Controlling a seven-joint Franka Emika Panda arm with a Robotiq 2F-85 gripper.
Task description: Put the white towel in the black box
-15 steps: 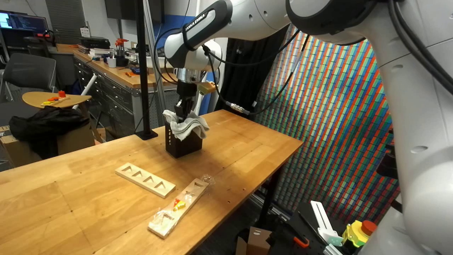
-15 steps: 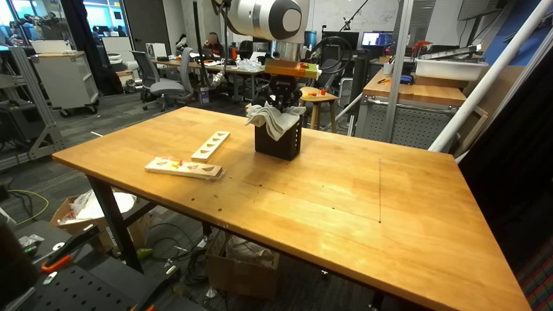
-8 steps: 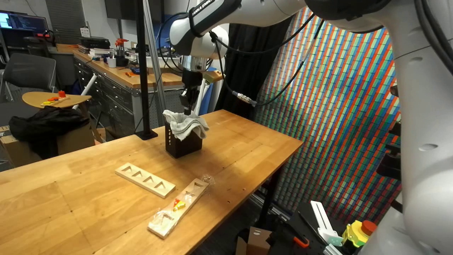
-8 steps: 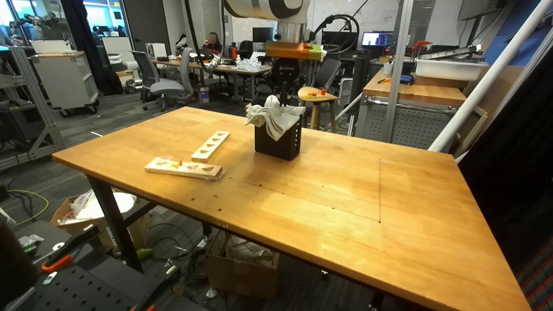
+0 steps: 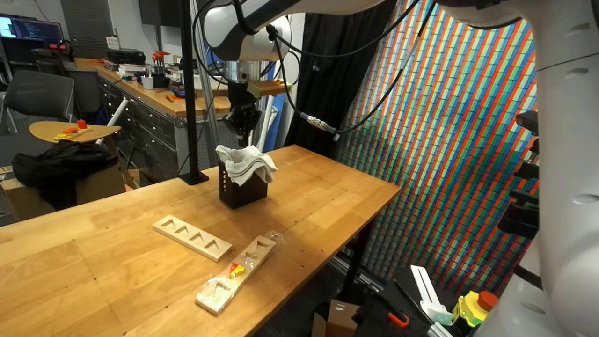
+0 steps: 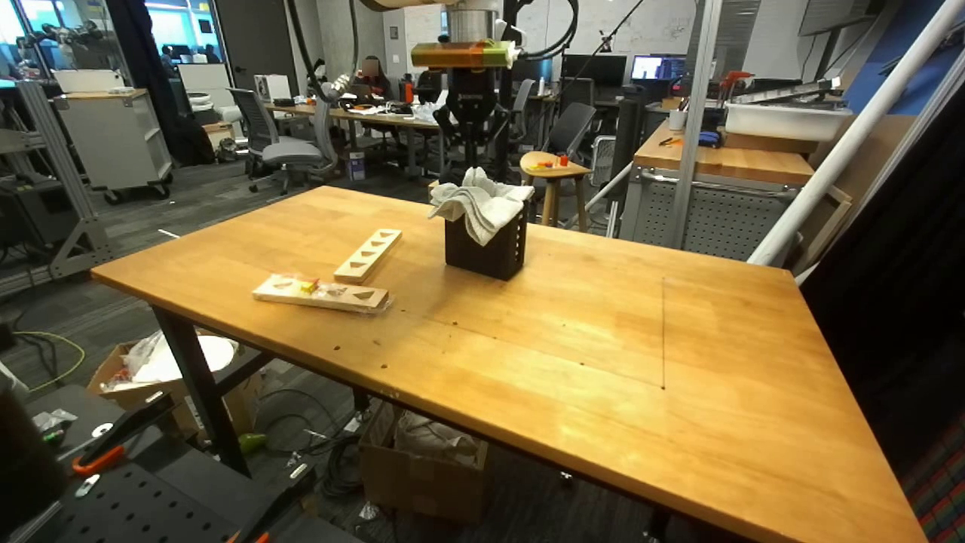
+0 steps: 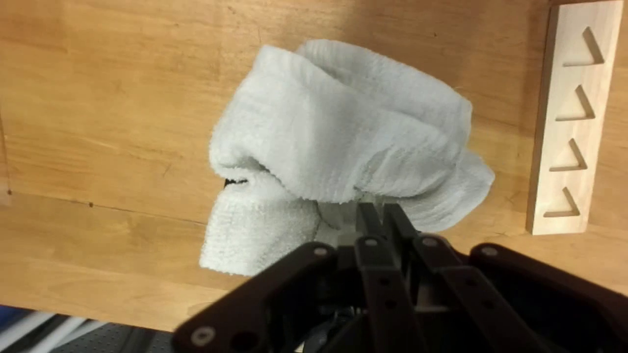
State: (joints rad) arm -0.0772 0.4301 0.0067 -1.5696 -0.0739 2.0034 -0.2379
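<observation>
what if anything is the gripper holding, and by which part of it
Nothing appears held: the gripper hangs over the white towel, with no cloth seen between its fingertips.

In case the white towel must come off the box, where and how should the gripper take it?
I'd pinch the raised peak of the white towel from straight above, opening the gripper first: that peak stands up over the black box, while other folds hang down outside it.

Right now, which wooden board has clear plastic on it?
The board with the red and yellow pieces; the other board shows only plain, unwrapped wood.
</observation>
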